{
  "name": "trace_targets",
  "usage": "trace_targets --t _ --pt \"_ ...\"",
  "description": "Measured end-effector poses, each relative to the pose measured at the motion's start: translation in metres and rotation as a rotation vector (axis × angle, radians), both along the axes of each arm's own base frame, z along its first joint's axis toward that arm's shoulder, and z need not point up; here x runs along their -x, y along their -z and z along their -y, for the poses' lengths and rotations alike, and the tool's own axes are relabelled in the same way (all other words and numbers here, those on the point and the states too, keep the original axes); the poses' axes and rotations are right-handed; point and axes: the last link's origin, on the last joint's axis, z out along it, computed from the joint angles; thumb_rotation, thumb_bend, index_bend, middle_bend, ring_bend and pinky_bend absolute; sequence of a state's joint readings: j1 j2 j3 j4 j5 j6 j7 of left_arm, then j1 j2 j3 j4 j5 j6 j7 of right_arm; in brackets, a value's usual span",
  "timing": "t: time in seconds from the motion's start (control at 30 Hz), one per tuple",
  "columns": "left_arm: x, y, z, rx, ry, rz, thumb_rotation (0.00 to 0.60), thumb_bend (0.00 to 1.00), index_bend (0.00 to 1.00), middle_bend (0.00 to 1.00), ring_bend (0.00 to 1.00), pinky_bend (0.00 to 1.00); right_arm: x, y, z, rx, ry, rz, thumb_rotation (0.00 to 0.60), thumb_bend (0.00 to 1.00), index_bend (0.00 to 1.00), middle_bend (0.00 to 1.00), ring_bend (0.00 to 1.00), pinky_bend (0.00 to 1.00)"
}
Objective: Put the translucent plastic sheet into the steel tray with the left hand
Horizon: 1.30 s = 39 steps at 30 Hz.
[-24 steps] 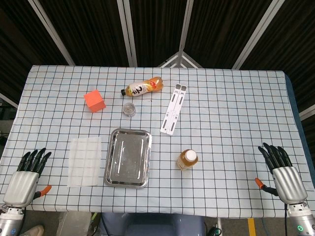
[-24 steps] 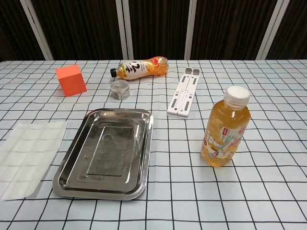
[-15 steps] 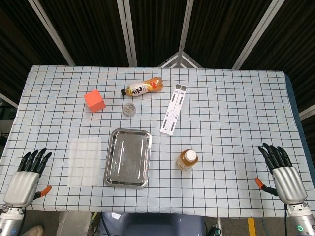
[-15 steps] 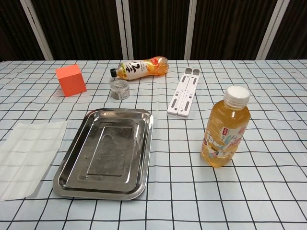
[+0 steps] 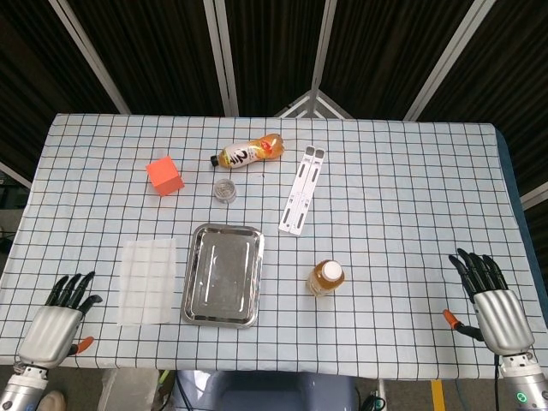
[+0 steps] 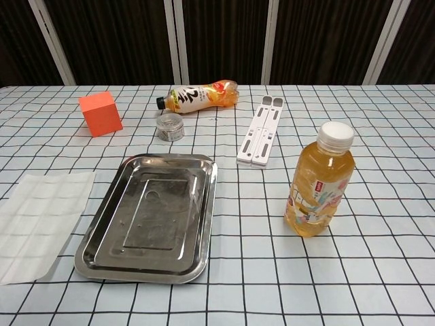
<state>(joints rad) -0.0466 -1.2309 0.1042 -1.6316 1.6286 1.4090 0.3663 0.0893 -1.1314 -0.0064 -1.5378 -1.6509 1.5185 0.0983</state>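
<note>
The translucent plastic sheet [image 5: 147, 281] [image 6: 39, 221] lies flat on the checked cloth, just left of the steel tray [image 5: 196, 298] [image 6: 102, 239], which holds nothing. My left hand [image 5: 56, 318] hovers at the table's near left corner, fingers spread, well left of the sheet and holding nothing. At the near right corner my right hand [image 5: 490, 300] is likewise spread and empty. Neither hand appears in the chest view.
An upright bottle of amber drink [image 5: 325, 278] [image 6: 318, 180] stands right of the tray. Behind it lie a white folding stand [image 5: 302, 188] [image 6: 261, 130], a small round tin [image 5: 225, 189] [image 6: 170, 126], a bottle on its side [image 5: 248, 151] [image 6: 197, 96] and an orange cube [image 5: 164, 175] [image 6: 100, 113].
My left hand has shifted a little toward the near edge and slightly right. The sheet, tray and right hand have not moved.
</note>
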Motion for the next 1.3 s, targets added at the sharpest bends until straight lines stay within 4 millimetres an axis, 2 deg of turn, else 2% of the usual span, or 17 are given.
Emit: trace_targets --t 0.2,0.67,1.1,1.3 --pt "0.004 0.018 -0.002 0.063 0.058 -0.079 0.6 0.1 0.36 0.0 0.0 0.0 0.0 0.0 -0.001 0.001 -0.002 0.0 0.6 0.29 0.0 0.0 0.0 0.0" --pt "0.012 0.054 -0.023 0.082 0.16 -0.144 0.6 0.13 0.44 0.0 0.0 0.0 0.0 -0.001 -0.002 0.004 -0.004 0.002 0.6 0.29 0.0 0.0 0.0 0.0" --pt "0.014 0.064 -0.04 0.068 0.155 -0.141 0.6 0.13 0.44 0.0 0.0 0.0 0.0 -0.001 -0.001 0.005 -0.001 0.005 0.6 0.29 0.0 0.0 0.0 0.0" --pt "0.013 0.068 -0.044 0.068 0.155 -0.138 0.6 0.22 0.45 0.0 0.0 0.0 0.001 -0.001 -0.001 0.006 0.004 0.007 0.6 0.29 0.0 0.0 0.0 0.0"
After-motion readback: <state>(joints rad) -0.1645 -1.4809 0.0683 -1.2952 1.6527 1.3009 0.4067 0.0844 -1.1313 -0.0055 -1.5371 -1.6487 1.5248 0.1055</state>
